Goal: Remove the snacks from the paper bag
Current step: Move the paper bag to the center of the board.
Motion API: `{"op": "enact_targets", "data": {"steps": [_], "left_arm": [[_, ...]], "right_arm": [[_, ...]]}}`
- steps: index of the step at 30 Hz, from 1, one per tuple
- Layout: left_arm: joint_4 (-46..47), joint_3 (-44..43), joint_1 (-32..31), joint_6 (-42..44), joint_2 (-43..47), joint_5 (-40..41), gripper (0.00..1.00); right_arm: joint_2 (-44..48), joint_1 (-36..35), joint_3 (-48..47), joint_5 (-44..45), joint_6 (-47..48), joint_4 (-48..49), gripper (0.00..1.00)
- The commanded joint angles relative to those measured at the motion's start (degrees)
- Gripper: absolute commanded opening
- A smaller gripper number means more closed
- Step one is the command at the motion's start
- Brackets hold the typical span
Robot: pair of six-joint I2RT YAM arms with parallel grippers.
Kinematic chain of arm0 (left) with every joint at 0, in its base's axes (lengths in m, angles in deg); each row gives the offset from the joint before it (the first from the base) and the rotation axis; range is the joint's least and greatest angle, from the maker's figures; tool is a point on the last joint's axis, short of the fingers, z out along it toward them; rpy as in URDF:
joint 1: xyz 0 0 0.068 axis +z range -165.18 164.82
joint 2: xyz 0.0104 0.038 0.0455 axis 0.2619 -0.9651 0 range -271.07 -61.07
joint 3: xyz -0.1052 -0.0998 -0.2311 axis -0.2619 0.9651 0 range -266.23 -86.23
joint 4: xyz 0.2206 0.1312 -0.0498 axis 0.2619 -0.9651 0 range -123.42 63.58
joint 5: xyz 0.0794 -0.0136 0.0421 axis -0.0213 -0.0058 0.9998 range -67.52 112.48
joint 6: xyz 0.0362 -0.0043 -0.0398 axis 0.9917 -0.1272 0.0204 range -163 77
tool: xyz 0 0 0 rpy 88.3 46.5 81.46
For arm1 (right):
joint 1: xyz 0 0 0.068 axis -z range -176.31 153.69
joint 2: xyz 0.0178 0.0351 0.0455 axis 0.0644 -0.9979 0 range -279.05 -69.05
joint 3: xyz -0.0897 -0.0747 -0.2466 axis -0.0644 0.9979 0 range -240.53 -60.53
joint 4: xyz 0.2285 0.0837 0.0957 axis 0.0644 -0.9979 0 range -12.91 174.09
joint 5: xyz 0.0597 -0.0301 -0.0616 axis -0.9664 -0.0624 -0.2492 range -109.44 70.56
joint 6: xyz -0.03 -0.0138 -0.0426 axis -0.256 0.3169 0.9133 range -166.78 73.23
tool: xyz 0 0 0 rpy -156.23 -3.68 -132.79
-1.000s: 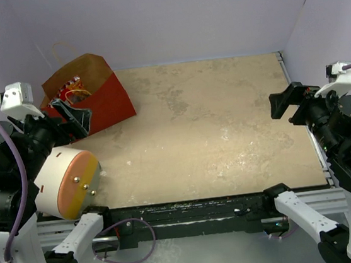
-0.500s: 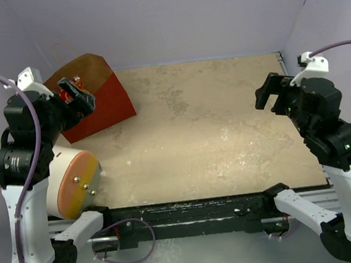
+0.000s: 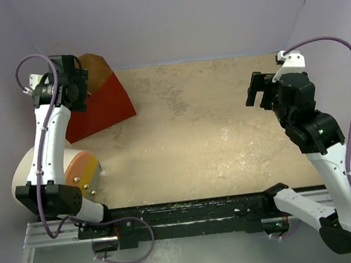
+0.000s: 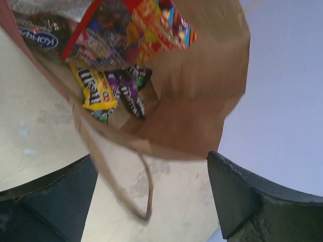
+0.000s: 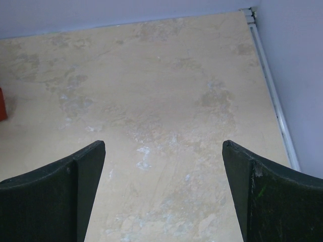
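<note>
The paper bag (image 3: 103, 100) lies at the table's far left, red face outward. In the left wrist view its brown open mouth (image 4: 202, 96) faces me. Inside lie the snacks: a yellow packet (image 4: 93, 91), a dark purple one (image 4: 129, 94), a red-orange one (image 4: 160, 24), a packet with a blue logo (image 4: 38, 36) and a silver one (image 4: 50, 6). A string handle (image 4: 145, 187) loops out in front. My left gripper (image 3: 72, 87) (image 4: 151, 196) is open and empty, just outside the mouth. My right gripper (image 3: 260, 91) (image 5: 164, 191) is open and empty above bare table at the right.
A white cylinder with an orange end (image 3: 79, 174) lies at the near left beside the left arm's base. A metal rail (image 5: 272, 91) edges the table on the right. Purple walls enclose the back and sides. The bag's red corner (image 5: 2, 103) shows at the left edge of the right wrist view.
My left arm has come down and swung back, bringing its gripper to the bag's top. My right arm has straightened up and moved its gripper a little left and farther back.
</note>
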Motion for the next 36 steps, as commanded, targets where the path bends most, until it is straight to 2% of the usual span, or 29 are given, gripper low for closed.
{"op": "enact_targets", "data": {"steps": [1, 4, 8, 11, 14, 16, 19, 23, 28, 36], "left_arm": [[5.9, -2.9, 2.8, -9.3, -1.6, 4.6, 0.87], [6.0, -3.5, 3.5, -9.5, -2.3, 5.2, 0.83], [8.5, -3.4, 3.9, -9.6, -3.0, 3.9, 0.7], [11.7, -4.3, 4.2, -6.0, -3.3, 1.7, 0.51], [13.8, -5.1, 4.3, -1.0, -3.4, -0.9, 0.37], [16.3, -3.9, 4.4, -0.3, -3.1, -4.5, 0.24], [19.7, -1.6, 4.4, -1.7, -3.7, -12.4, 0.14], [22.1, -1.1, 4.4, -1.0, -5.8, -21.4, 0.07], [25.6, -0.2, 2.6, -0.1, -6.7, -28.2, 0.04], [30.4, 0.0, -7.7, -0.5, -9.1, -33.2, 0.04]], "right_arm": [[2.0, -0.4, 0.5, 6.0, 4.1, 5.0, 1.0], [3.6, -0.4, 1.6, 8.0, 5.0, 5.9, 1.0], [5.3, -0.5, 2.9, 9.1, 5.5, 7.4, 1.0], [5.0, -0.5, 2.1, 9.1, 5.7, 7.0, 1.0], [5.2, -0.5, 1.6, 9.8, 5.6, 5.8, 1.0], [5.8, -0.5, 2.0, 10.1, 5.6, 5.6, 1.0], [6.5, -0.5, 2.1, 10.0, 5.5, 5.6, 1.0], [6.5, -0.5, 1.6, 9.7, 6.2, 5.5, 1.0], [6.5, -0.5, 1.3, 8.7, 6.4, 5.4, 1.0], [4.5, -0.5, 1.0, 6.2, 5.6, 8.5, 1.0]]}}
